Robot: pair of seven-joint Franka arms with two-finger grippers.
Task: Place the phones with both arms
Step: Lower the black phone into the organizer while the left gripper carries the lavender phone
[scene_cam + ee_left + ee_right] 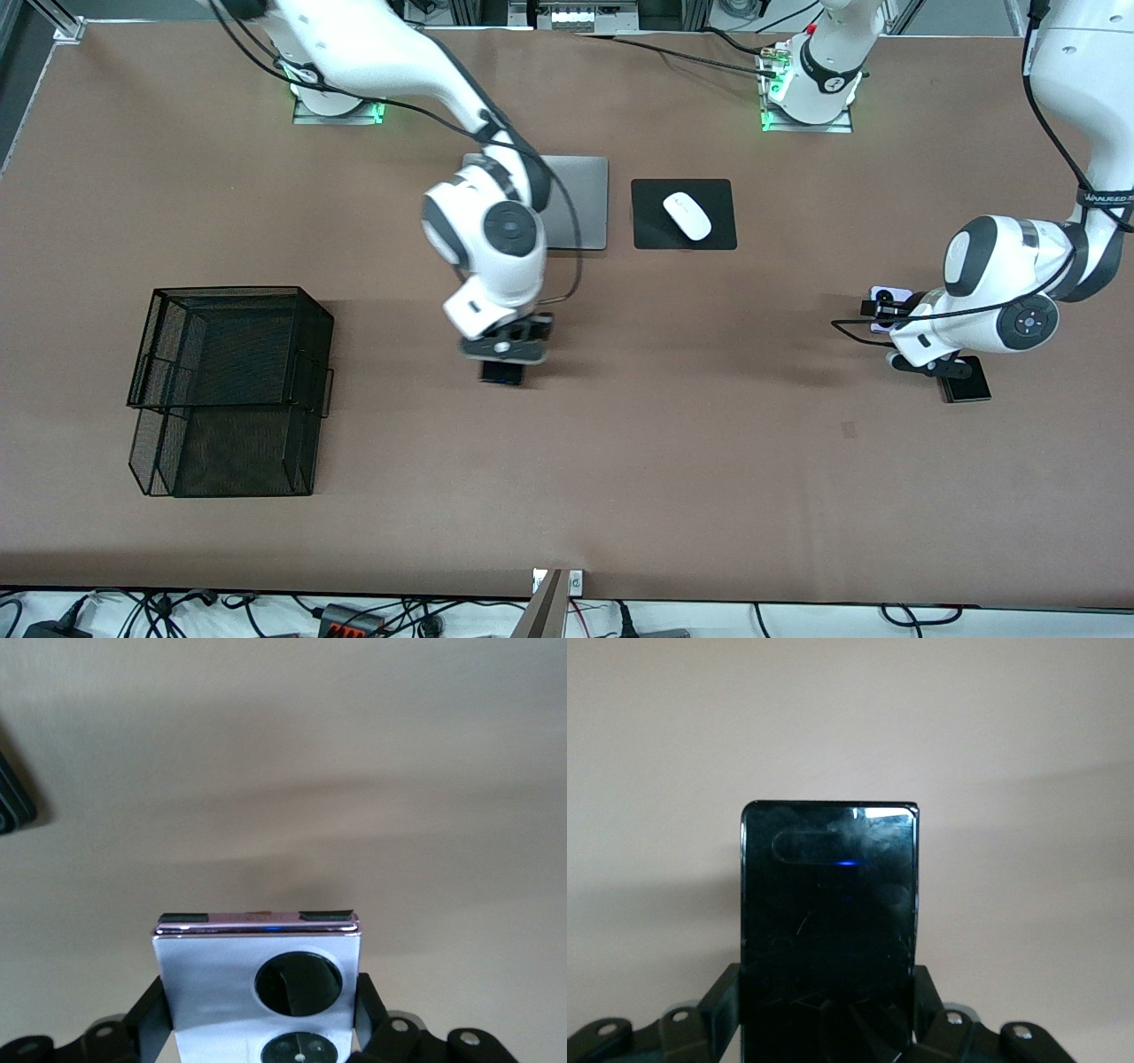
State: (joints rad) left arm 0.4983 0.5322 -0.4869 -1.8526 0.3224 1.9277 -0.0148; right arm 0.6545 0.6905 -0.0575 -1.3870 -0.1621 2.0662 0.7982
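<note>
Front view, right gripper (501,347): pinching long slim black slab phone (500,373) above brown bench (673,443).
Left gripper (889,312): pinching squarish lilac-white two-lens phone (889,294).

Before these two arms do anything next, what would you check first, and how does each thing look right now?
1. Left gripper closed on the lilac-white phone: ok, fingers flank its sides.
2. Right gripper closed on the long black phone: ok.
3. Whether either phone is lifted off the table: yes, both are.
4. Small black phone near the left gripper, untouched: ok, lying flat on the table.
5. Black mesh tray free to receive: ok, nothing seen in it.
6. Mouse and laptop out of the way: ok.
</note>
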